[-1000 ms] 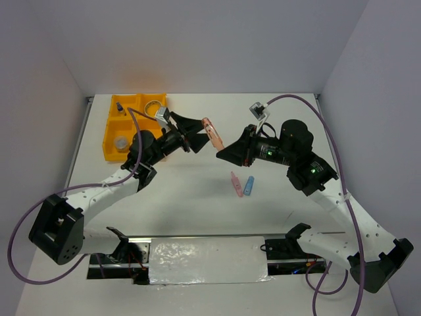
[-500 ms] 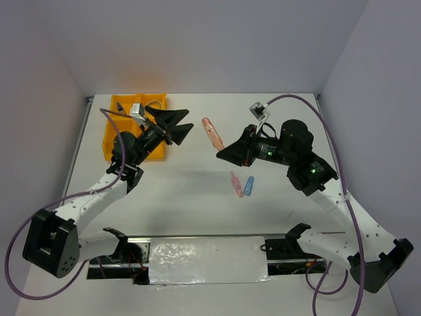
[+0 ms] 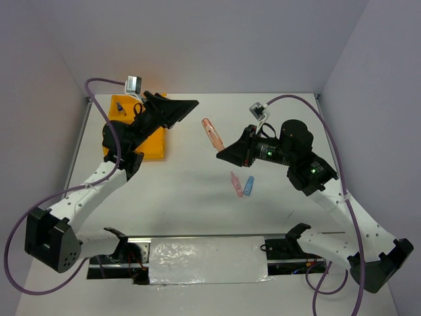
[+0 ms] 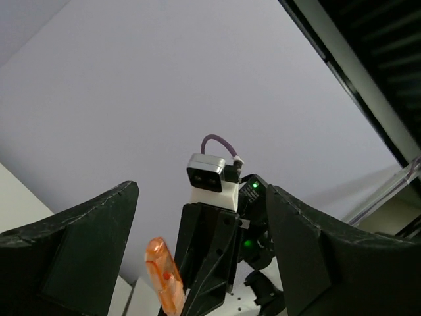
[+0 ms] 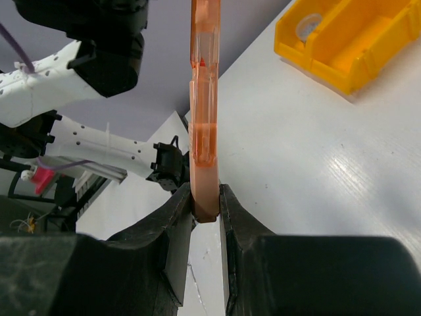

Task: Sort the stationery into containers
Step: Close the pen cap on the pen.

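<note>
**A:** Stationery first: where is it, seen from above?

**B:** One pink tapered piece (image 3: 210, 133) is off the table (image 3: 197, 210), its lower end pinched in the right gripper (image 3: 220, 150), which is clamped on it. A second pink piece (image 3: 234, 185) and the blue piece (image 3: 248, 186) lie just beside each other on the table, near that gripper. The orange-yellow tray (image 3: 150, 146) sits at the far left, largely hidden by the left arm (image 3: 99, 181).

**A:** And the left gripper (image 3: 189, 110)?

**B:** It is raised by the tray's right edge with its jaws spread and nothing in them. It points toward the held piece but is apart from it.

**A:** What does the left wrist view show?

**B:** Its black fingers (image 4: 72, 243) stand wide apart. Beyond the gap are the held pink piece and the right arm's wrist camera (image 4: 210, 176).

**A:** And the right wrist view?

**B:** The jaws are closed tight on the base of the pink piece, which rises straight up the frame. The tray is at the top right with a round jar (image 5: 307, 26) in one compartment; I cannot tell what the other compartments hold
</note>
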`<state>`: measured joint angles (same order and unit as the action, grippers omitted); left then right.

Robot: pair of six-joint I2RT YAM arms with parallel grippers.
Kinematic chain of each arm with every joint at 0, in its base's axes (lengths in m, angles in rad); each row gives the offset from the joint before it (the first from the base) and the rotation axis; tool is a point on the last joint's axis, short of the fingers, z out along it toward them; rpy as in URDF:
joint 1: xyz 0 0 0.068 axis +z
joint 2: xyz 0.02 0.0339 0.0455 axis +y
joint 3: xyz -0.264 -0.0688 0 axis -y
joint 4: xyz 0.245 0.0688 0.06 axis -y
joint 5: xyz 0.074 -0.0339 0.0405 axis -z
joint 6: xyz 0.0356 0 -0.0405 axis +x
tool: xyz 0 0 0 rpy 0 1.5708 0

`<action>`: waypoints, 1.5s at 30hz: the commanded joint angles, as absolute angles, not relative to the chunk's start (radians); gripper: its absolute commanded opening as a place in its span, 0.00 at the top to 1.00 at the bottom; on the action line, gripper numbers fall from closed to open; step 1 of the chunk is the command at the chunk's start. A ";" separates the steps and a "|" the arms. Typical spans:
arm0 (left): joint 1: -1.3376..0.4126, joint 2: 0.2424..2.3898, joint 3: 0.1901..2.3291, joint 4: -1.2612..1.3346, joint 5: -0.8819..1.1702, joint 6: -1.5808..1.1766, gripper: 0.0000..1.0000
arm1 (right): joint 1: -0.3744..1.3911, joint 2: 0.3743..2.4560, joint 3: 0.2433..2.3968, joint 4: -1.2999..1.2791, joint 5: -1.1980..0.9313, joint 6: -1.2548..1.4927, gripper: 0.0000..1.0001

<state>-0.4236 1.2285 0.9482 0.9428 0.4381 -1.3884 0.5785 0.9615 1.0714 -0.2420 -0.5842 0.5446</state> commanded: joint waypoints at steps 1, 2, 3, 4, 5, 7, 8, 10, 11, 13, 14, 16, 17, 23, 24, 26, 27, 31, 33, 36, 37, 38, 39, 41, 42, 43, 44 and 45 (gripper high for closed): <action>-0.440 1.226 1.005 0.887 0.494 -1.261 0.10 | 0.583 0.953 1.111 -0.250 -0.594 0.528 1.00; -0.446 1.226 1.005 0.881 0.492 -1.253 0.10 | 0.584 0.953 1.112 -0.252 -0.594 0.526 1.00; -0.449 1.226 1.000 0.871 0.492 -1.249 0.12 | 0.584 0.953 1.115 -0.252 -0.592 0.525 1.00; -0.451 1.226 0.999 0.858 0.489 -1.246 0.12 | 0.584 0.951 1.117 -0.253 -0.591 0.525 1.00; -0.454 1.226 0.997 0.848 0.491 -1.244 0.13 | 0.583 0.951 1.120 -0.253 -0.591 0.525 1.00; -0.459 1.227 0.999 0.824 0.495 -1.232 0.16 | 0.584 0.953 1.123 -0.255 -0.591 0.523 1.00; -0.466 1.227 1.005 0.810 0.497 -1.212 0.18 | 0.584 0.954 1.126 -0.255 -0.591 0.523 1.00; -0.479 1.227 1.031 0.746 0.495 -1.186 0.19 | 0.584 0.959 1.131 -0.258 -0.592 0.520 1.00; -0.491 1.227 1.038 0.730 0.495 -1.172 0.19 | 0.581 0.960 1.132 -0.258 -0.592 0.520 1.00; -0.499 1.229 1.054 0.701 0.491 -1.157 0.19 | 0.584 0.963 1.137 -0.258 -0.594 0.518 1.00; -0.505 1.232 1.057 0.698 0.491 -1.155 0.20 | 0.584 0.968 1.140 -0.256 -0.597 0.517 1.00; -0.506 1.238 1.060 0.695 0.494 -1.158 0.20 | 0.584 0.968 1.141 -0.256 -0.597 0.517 1.00; -0.509 1.241 1.061 0.695 0.498 -1.160 0.21 | 0.584 0.969 1.144 -0.256 -0.597 0.515 1.00; -0.520 1.236 1.042 0.702 0.506 -1.181 0.39 | 0.584 0.971 1.144 -0.253 -0.595 0.514 1.00; -0.520 1.236 1.040 0.704 0.508 -1.187 0.43 | 0.584 0.973 1.143 -0.249 -0.595 0.515 1.00; -0.522 1.236 1.035 0.701 0.509 -1.190 0.45 | 0.583 0.971 1.143 -0.245 -0.597 0.517 1.00; -0.523 1.236 1.034 0.698 0.511 -1.187 0.46 | 0.584 0.969 1.143 -0.244 -0.595 0.517 1.00; -0.531 1.233 1.026 0.678 0.511 -1.189 0.50 | 0.584 0.969 1.147 -0.239 -0.597 0.518 1.00; -0.534 1.230 1.017 0.675 0.512 -1.192 0.54 | 0.584 0.971 1.150 -0.236 -0.598 0.520 1.00; -0.540 1.224 1.006 0.669 0.508 -1.192 0.59 | 0.584 0.974 1.150 -0.230 -0.600 0.525 1.00; -0.545 1.224 1.006 0.664 0.506 -1.189 0.59 | 0.584 0.974 1.150 -0.229 -0.598 0.528 1.00; -0.548 1.221 1.006 0.660 0.506 -1.187 0.61 | 0.584 0.973 1.152 -0.226 -0.597 0.528 1.00; -0.549 1.220 1.006 0.649 0.505 -1.181 0.62 | 0.584 0.974 1.154 -0.227 -0.597 0.528 1.00; -0.551 1.212 1.006 0.641 0.502 -1.177 0.68 | 0.583 0.976 1.157 -0.233 -0.591 0.528 1.00; -0.551 1.209 1.008 0.635 0.500 -1.175 0.69 | 0.584 0.977 1.158 -0.233 -0.589 0.528 1.00; -0.552 1.201 1.008 0.629 0.499 -1.174 0.70 | 0.584 0.979 1.160 -0.235 -0.584 0.528 1.00; -0.551 1.198 1.009 0.624 0.494 -1.170 0.75 | 0.583 0.977 1.161 -0.239 -0.575 0.531 1.00; -0.552 1.195 1.011 0.615 0.491 -1.167 0.77 | 0.584 0.979 1.163 -0.242 -0.568 0.531 1.00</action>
